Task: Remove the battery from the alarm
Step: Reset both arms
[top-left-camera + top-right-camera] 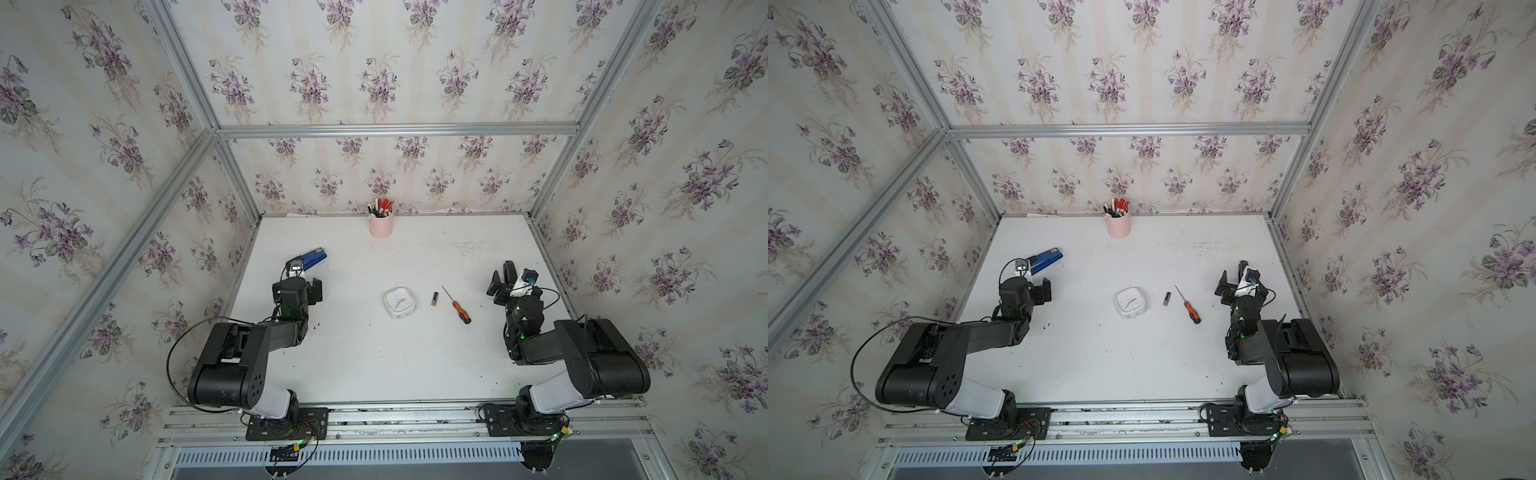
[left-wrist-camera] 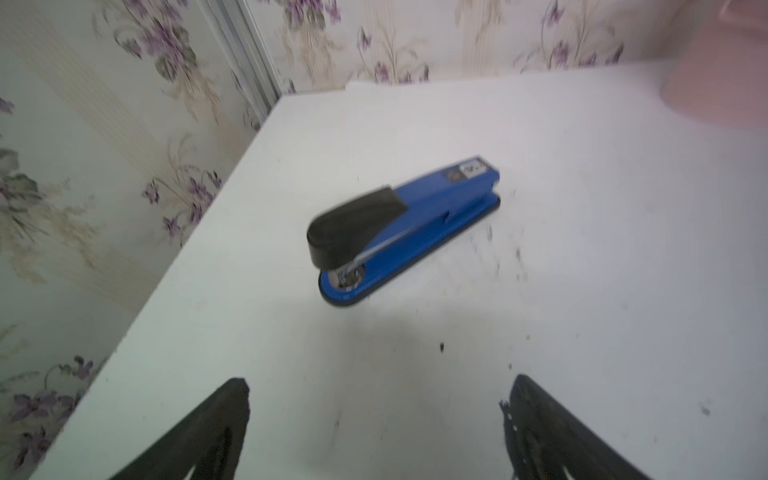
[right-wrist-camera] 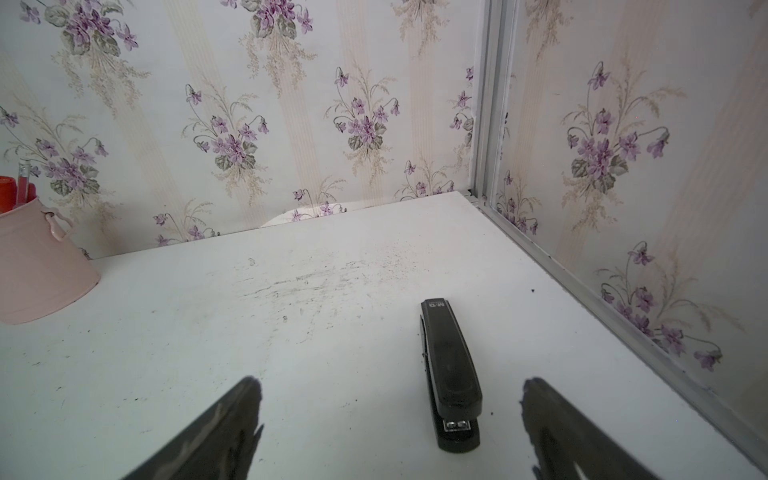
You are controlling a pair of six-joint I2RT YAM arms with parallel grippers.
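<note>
The left gripper (image 2: 379, 382) hangs over the worktop (image 2: 582, 291) with its jaws wide apart and nothing between them. A blue stapler (image 2: 407, 224) lies just ahead of it. The right gripper (image 3: 392, 380) is likewise spread and empty, and a black stapler (image 3: 451, 374) lies on the worktop close in front of its fingers.

In both top views the task's things lie between the two grippers, well apart from each and somewhat nearer the right one. Going inward from the right gripper there is first the orange-handled screwdriver (image 1: 457, 305), then the battery (image 1: 434, 299) (image 1: 1167, 299), then the alarm (image 1: 400, 303) (image 1: 1131, 304). The battery lies flat on the worktop just beside the alarm, not touching it, so it looks to be already out. The alarm lies dial up, and its back is hidden.

The battery is probably light, rigid and smooth. Being round, it is likely to roll if nudged from the side. The best hold is across the middle of its dark body, with the jaws closing across its width.

The alarm is probably light plastic and may skid on the worktop. Its opposite flat edges offer the surest hold, which keeps the fingers off the dial face.

Beyond both grippers, against the back wall, stands the pink pen cup (image 1: 380, 225).
</note>
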